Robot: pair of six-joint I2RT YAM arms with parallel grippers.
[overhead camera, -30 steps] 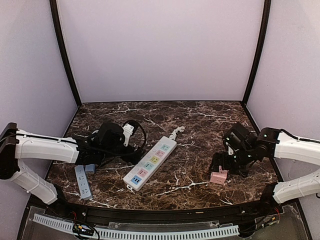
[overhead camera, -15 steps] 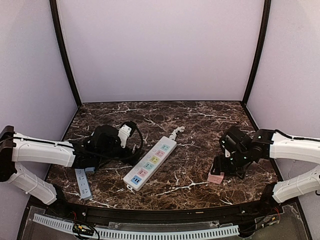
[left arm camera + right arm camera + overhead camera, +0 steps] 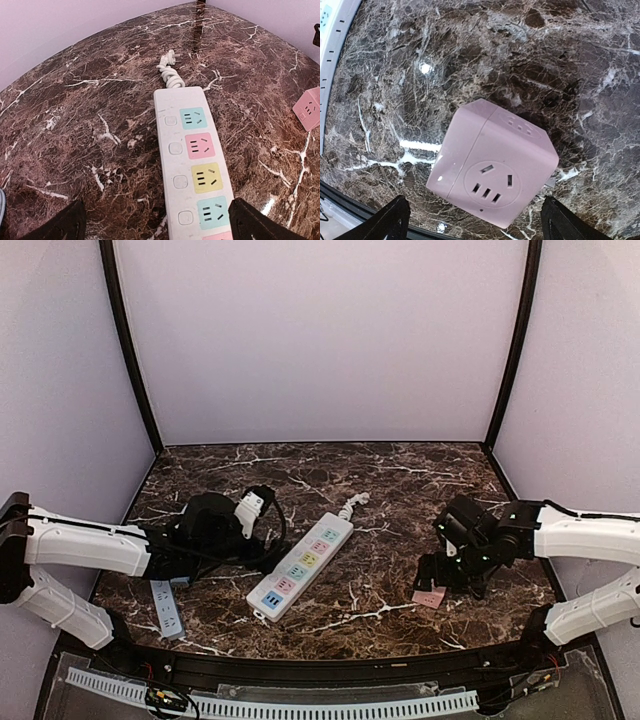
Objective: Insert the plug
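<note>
Robot test cell in a lab, as far as I can tell

From my remote seat it's a boxed-in booth. There are plain lilac wall panels [image 3: 320, 340] on three sides, black corner posts [image 3: 128, 350], and a marble-look tabletop [image 3: 400, 480] as the only work surface. The white left arm [image 3: 85, 540] and right arm [image 3: 590, 535] sit at the near edge behind a slotted white cable duct [image 3: 300, 705]. A pastel power strip [image 3: 302, 565] lies loose on the table.

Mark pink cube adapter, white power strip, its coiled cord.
pink cube adapter [image 3: 492, 182]: right wrist view, front socket face.
white power strip [image 3: 206, 178]: left wrist view, yellow outlet.
coiled cord [image 3: 170, 75]: left wrist view, the coil at the strip's end.
</note>
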